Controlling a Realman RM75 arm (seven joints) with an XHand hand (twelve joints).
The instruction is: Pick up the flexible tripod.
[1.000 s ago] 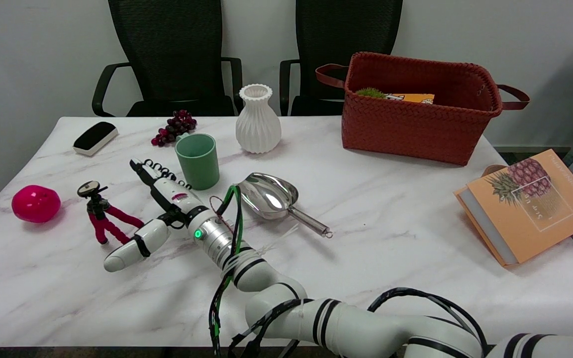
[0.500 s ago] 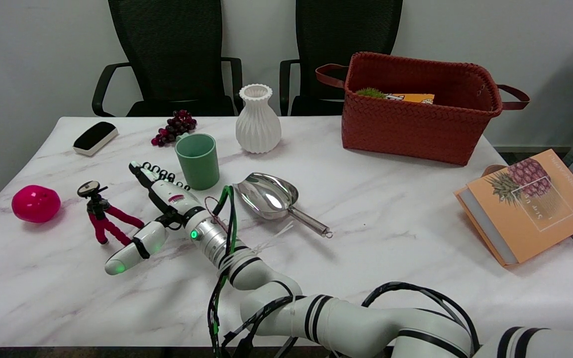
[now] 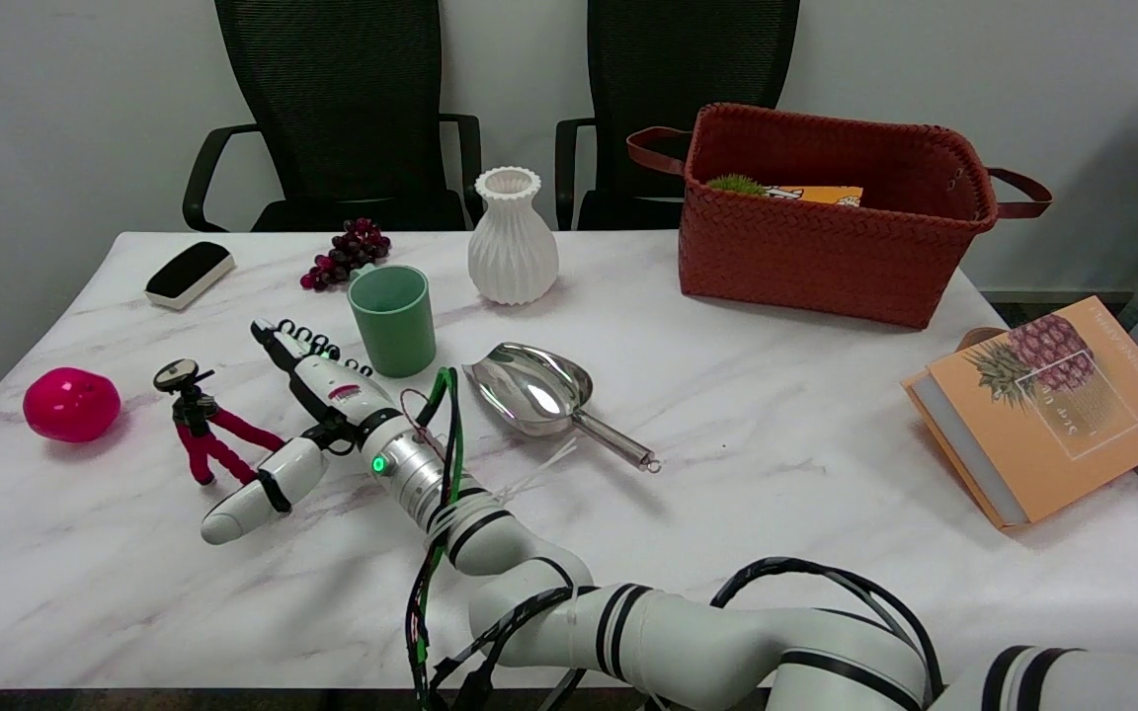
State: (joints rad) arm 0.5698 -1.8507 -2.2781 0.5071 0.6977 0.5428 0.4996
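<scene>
The flexible tripod stands on the white marble table at the left, with a black head on top and red bendy legs spread below. My right hand lies just to its right, low over the table, held flat with its fingers stretched out and apart. The thumb reaches forward-left, close to the tripod's near legs. The other fingers point to the back left, behind and right of the tripod. Nothing is held in the hand.
A pink ball lies left of the tripod. A green cup and a metal scoop sit right of the hand. Behind are purple grapes, a white vase, a black-and-white eraser and a red woven basket. An orange book rests at the right edge.
My right hand and arm have slid a little to the left, toward the tripod. The tripod and the other things have not moved.
</scene>
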